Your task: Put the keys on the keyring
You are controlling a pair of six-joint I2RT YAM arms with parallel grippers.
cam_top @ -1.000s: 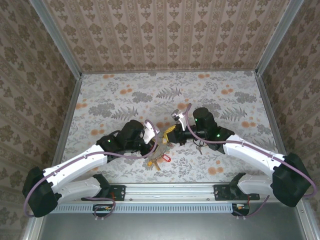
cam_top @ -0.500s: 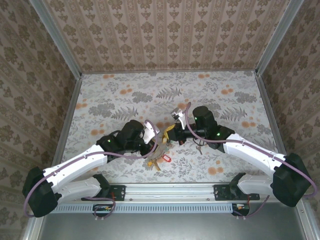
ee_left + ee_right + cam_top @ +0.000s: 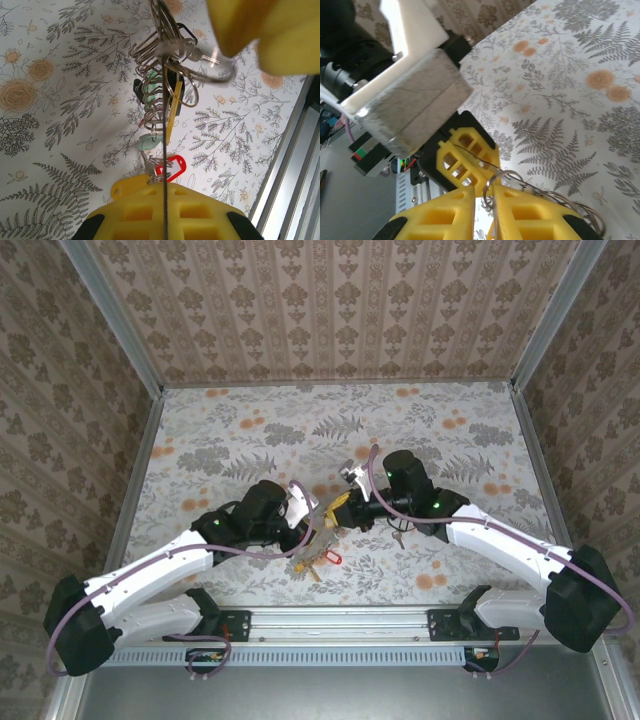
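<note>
The keyring (image 3: 164,131) is a thin wire loop running straight up from my left gripper (image 3: 164,186), which is shut on it. Split rings and keys hang on the wire: a yellow tag (image 3: 173,107), a green one (image 3: 149,142) and a red one (image 3: 171,168). From above, that bundle (image 3: 318,558) dangles below the left gripper (image 3: 311,527). My right gripper (image 3: 484,190) meets it fingertip to fingertip, its jaws nearly together on a small split ring (image 3: 493,186) touching the wire. A dark grey key (image 3: 398,536) lies on the table by the right arm.
The floral table (image 3: 250,430) is walled on three sides with patterned panels (image 3: 330,300). A metal rail (image 3: 340,622) runs along the near edge below the bundle. The left wrist's white camera housing (image 3: 410,95) sits close in front of the right gripper.
The right wrist has edged slightly toward the left gripper, and its jaws have closed slightly. The left arm and hanging bundle have stayed put.
</note>
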